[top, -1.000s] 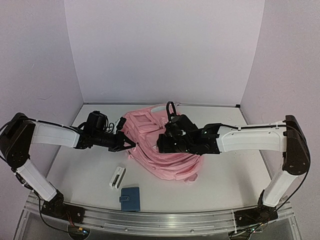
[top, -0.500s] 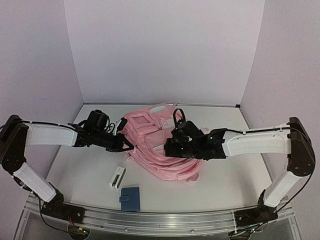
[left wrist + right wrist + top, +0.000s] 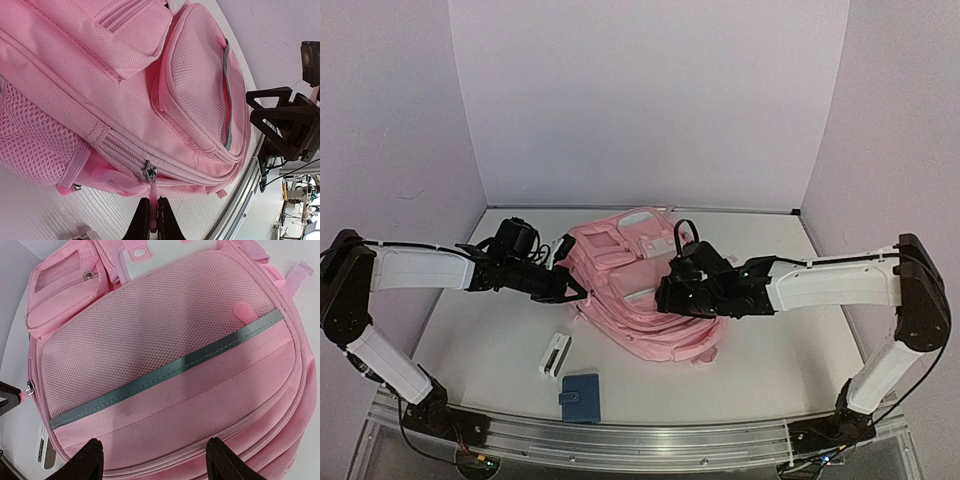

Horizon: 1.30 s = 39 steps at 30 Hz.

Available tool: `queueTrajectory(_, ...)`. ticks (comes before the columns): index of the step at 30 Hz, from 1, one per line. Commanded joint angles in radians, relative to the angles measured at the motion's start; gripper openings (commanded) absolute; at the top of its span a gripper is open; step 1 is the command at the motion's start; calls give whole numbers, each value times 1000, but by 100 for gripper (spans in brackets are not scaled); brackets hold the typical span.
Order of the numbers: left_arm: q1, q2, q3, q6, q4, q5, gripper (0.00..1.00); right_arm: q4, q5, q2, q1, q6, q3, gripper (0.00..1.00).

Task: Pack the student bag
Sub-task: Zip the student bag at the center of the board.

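The student bag [image 3: 620, 262], a soft pink backpack with zipped front pockets, lies flat at mid-table. My left gripper [image 3: 578, 290] is at its left edge, shut on the pink zipper pull [image 3: 152, 196] of the main zip, whose metal slider [image 3: 148, 171] sits just above my fingertips [image 3: 151, 220]. My right gripper [image 3: 667, 298] hovers over the bag's front panel [image 3: 165, 365], open, its two black fingers [image 3: 85, 460] spread wide above the fabric near the grey reflective strip [image 3: 165, 372], with nothing between them.
A white rectangular item [image 3: 555, 354] and a blue wallet-like case [image 3: 581, 396] lie on the table in front of the bag, near the front rail [image 3: 640, 440]. Purple walls close in the back and both sides.
My right gripper has shifted to the right across the bag's top. The left gripper stayed shut on the zipper pull, drawing back slightly leftward.
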Motion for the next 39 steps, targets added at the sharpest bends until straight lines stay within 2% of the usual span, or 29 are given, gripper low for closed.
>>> queueTrajectory(1,-3,-35,34,34,-72,-20,0,13,-15,7,-2,41,-13,69)
queueTrajectory(6,-2,-27,35,34,-73,-20,0,11,27,-37,-4,72,-56,69)
queueTrajectory(15,-4,-37,42,46,-84,-2,0,18,24,16,-4,54,-14,67)
queueTrajectory(24,-66,-56,60,86,-153,6,0,127,-8,55,-3,22,14,52)
queueTrajectory(33,-214,-24,146,142,-314,-173,0,187,-20,103,-5,23,51,45)
queueTrajectory(37,-263,-15,165,128,-316,-213,0,206,-19,120,-4,34,56,42)
queueTrajectory(39,-277,-12,167,108,-288,-193,0,209,-17,123,-4,42,54,36)
